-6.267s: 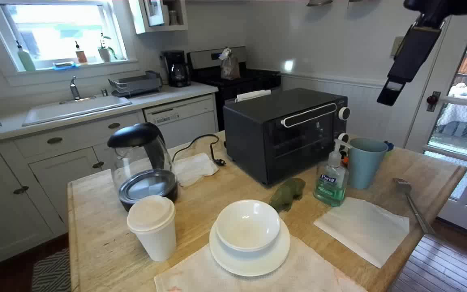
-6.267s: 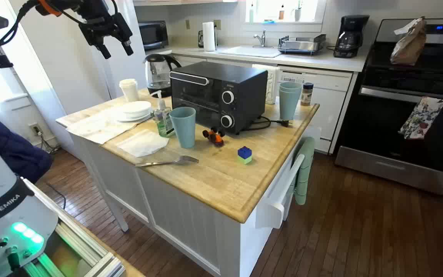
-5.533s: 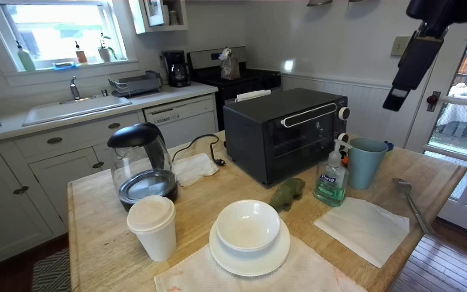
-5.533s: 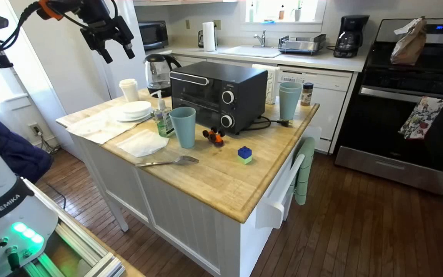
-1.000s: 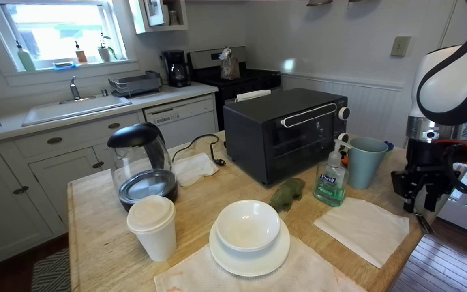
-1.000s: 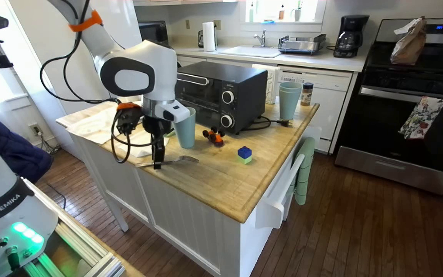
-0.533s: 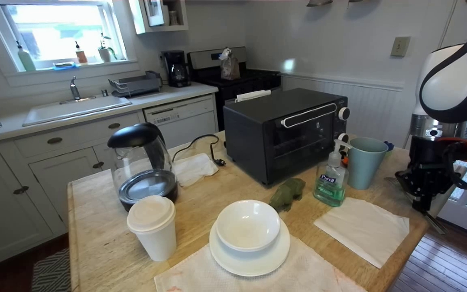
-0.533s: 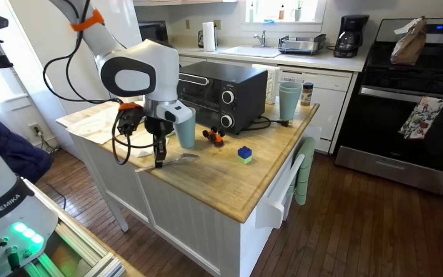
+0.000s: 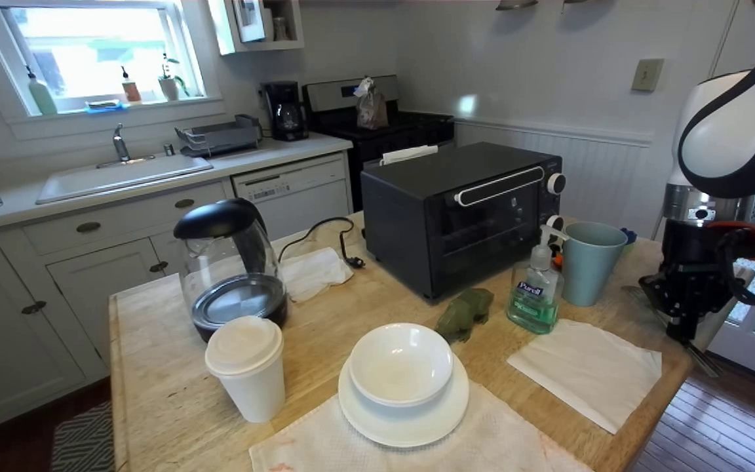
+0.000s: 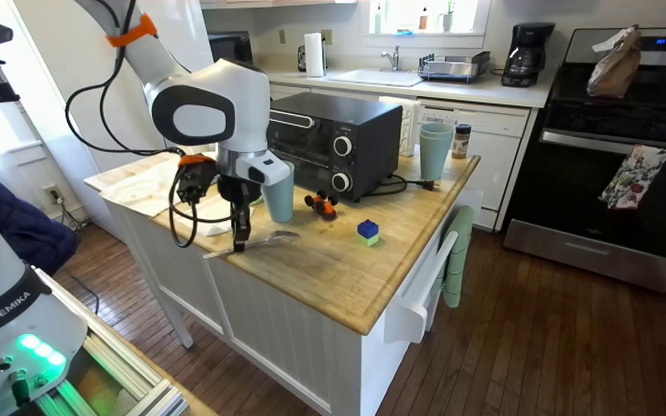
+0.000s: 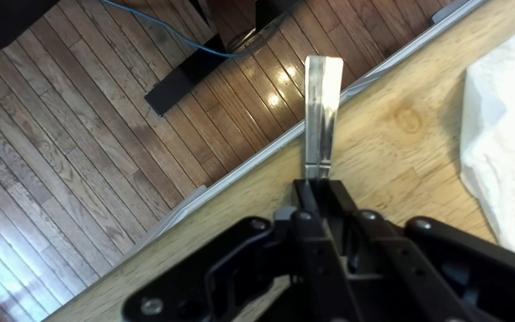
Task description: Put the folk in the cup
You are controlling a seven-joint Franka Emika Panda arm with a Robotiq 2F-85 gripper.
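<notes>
Slim silver metal fork (image 11: 318, 117) gripped, lift due next

The fork was pinched at its handle between the jaws, the handle's end projecting past the edge of the pale wooden counter (image 10: 321, 267). Whether the tines touched the counter could not be told. The grasping step was judged complete, the carrying not yet begun. Next, a raise and a turn toward upright seemed called for, so that the plain teal tumbler (image 9: 591, 269) could be entered from above without the clear pump bottle (image 9: 535, 300) beside it being knocked.
</notes>
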